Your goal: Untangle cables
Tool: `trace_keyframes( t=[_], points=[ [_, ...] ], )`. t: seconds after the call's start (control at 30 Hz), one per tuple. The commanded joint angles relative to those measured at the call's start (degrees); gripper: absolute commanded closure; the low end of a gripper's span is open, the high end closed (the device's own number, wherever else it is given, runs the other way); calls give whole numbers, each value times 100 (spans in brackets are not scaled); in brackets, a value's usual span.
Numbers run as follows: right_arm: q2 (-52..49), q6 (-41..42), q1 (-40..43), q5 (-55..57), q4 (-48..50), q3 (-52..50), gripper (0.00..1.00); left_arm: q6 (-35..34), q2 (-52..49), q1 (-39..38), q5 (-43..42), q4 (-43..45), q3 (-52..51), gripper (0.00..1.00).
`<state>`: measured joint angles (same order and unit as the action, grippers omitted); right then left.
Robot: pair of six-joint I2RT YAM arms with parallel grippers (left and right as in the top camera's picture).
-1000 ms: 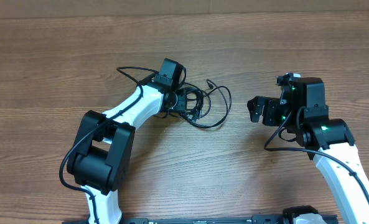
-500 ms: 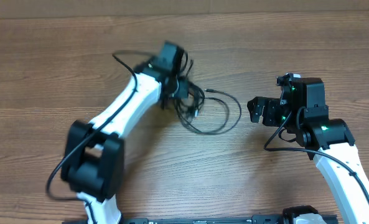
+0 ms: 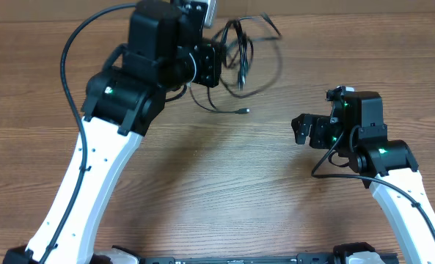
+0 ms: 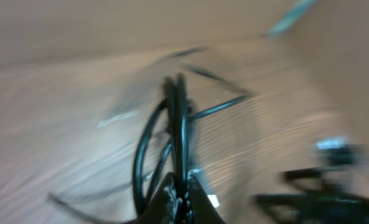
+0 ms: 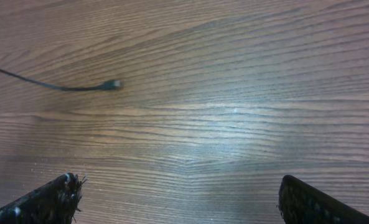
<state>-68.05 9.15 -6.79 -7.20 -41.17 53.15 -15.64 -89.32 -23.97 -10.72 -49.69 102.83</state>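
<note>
The cables (image 3: 239, 55) are a tangle of thin black cords hanging lifted at the back of the table, one plug end (image 3: 243, 111) trailing lower. My left gripper (image 3: 216, 62) is shut on the bundle; in the blurred left wrist view the cords (image 4: 179, 124) run up from between its fingertips (image 4: 183, 202). My right gripper (image 3: 299, 130) is open and empty at the right, apart from the cables. In the right wrist view its two fingertips (image 5: 178, 199) stand wide apart over bare wood, and one cable end with a plug (image 5: 111, 84) lies at the upper left.
The wooden table (image 3: 224, 183) spans the view. The left arm's thick black cable (image 3: 70, 51) loops at the upper left. The right arm's body (image 3: 378, 154) stands at the right.
My left arm has risen and swung toward the back, lifting the cable bundle off the table; the loops now hang stretched and swinging. The right arm has not moved.
</note>
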Motion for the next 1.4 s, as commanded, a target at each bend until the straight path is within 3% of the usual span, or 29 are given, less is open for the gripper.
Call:
trace_keyframes(
  t=[0.0, 0.03, 0.07, 0.17, 0.2, 0.27, 0.3, 0.37, 0.4, 0.43, 0.53, 0.57, 0.6, 0.67, 0.7, 0.73, 0.9, 1.1, 1.37],
  points=[
    [26, -15, 0, 31, 28, 153, 0, -422, -208, -22, 2632, -586, -37, 96],
    [26, -13, 0, 31, 24, 153, 0, -807, -208, -22, 2498, -717, -35, 96],
    [26, -15, 0, 31, 24, 153, 0, -697, -208, 2, 1792, -697, -37, 96],
    [26, -15, 0, 31, 52, 153, 0, 1495, -208, 72, -1923, -332, -37, 96],
    [26, -15, 0, 31, 57, 153, 0, 1882, -208, 72, -2568, -205, -37, 96],
    [26, -15, 0, 31, 55, 153, 0, 1840, -210, 70, -2430, 68, -37, 96],
    [26, -15, 0, 31, 55, 153, 0, 1440, -210, 68, -1602, 131, -35, 96],
    [26, -15, 0, 31, 55, 157, 0, 15, -201, 0, 638, -87, -35, 96],
    [26, -15, 0, 28, 52, 157, 0, -566, -201, -68, 1300, -306, -35, 96],
    [26, -15, 0, 31, 52, 157, 0, -468, -201, -116, 1158, -393, -35, 96],
    [26, -15, 0, -15, 59, 160, 0, 2470, -229, -142, -2229, -634, -37, 96],
    [26, -15, 0, -68, 68, 164, 0, 2942, -249, -114, -2533, -706, -37, 96],
    [26, -17, 0, -170, 92, 170, 0, 2848, -271, -94, -2186, -702, -42, 96],
    [28, -20, 0, -562, 234, 175, 0, 1652, -334, -72, -597, -699, -42, 96],
    [33, -20, 0, -809, 319, 184, 0, 1047, -348, -72, -212, -774, -42, 96],
    [33, -20, 0, -1093, 420, 205, 0, 791, -348, -83, -350, -866, -42, 96],
    [31, -13, 0, -2240, 1064, 223, 0, 1263, -358, -79, -1867, -699, -39, 96],
    [31, -15, -2, -3058, 1377, 223, 0, 1110, -289, -68, -3713, 616, -33, 96],
    [-232, -17, -2, -2975, 1388, 221, 0, 7, -90, -4, -4181, 2041, -13, 96]
  ],
)
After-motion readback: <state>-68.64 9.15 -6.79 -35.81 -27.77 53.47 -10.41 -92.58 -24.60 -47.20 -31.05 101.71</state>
